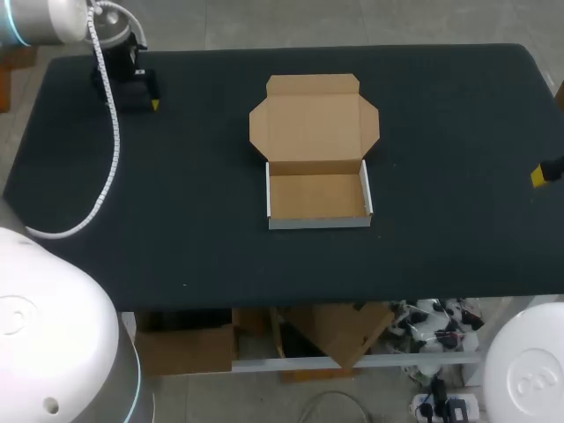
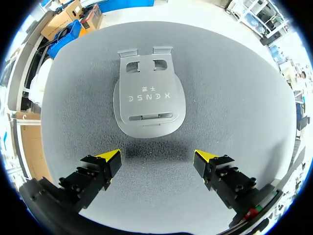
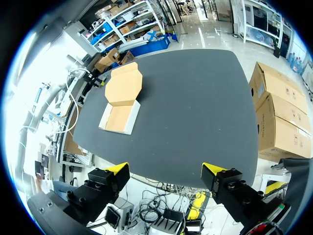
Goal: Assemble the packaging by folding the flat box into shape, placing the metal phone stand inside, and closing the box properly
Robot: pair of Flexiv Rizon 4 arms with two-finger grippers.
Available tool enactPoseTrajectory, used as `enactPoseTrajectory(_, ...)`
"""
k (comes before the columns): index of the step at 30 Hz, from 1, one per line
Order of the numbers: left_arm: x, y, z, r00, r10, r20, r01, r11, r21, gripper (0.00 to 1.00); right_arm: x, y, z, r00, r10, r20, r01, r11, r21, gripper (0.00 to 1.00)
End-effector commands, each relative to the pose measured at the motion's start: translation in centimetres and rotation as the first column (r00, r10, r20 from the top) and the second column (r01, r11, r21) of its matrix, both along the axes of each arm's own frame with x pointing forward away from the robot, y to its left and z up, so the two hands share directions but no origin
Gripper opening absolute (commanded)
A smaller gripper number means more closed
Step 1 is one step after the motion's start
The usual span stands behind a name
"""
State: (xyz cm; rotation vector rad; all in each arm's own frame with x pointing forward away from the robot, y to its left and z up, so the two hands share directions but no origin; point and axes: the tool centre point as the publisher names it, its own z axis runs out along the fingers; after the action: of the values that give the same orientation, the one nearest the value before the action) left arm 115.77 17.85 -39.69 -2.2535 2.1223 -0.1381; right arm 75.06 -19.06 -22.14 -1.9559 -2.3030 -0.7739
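Observation:
The cardboard box (image 1: 317, 196) sits mid-table as a folded-up tray with white outer walls. Its lid (image 1: 313, 119) lies open flat behind it, and the tray is empty. In the left wrist view the grey metal phone stand (image 2: 149, 100) lies flat on the table just ahead of my left gripper (image 2: 159, 161), which hovers open above the table, touching nothing. In the head view that gripper (image 1: 141, 92) is at the far left corner and hides the stand. My right gripper (image 3: 166, 174) is open and empty, out past the table's near edge. It sees the box (image 3: 120, 100) from afar.
The black table (image 1: 441, 132) carries only the box and the stand. My left arm's white cable (image 1: 110, 167) hangs over the table's left part.

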Motion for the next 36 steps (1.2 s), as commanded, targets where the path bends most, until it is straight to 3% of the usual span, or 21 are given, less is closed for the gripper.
enactPoseTrajectory(1,0.6,-0.1,-0.1,1.0,0.0,-0.007,0.0,1.0,0.005,1.0,-0.1,0.0,0.1,1.0,0.0,-0.001,0.0,1.0,0.0,1.0)
enactPoseTrajectory(36,3.3,0.2,-0.4,1.0,0.003,-0.006,-0.002,1.0,0.015,1.0,-0.1,0.0,0.1,1.0,0.0,-0.001,0.0,1.0,0.0,1.0)
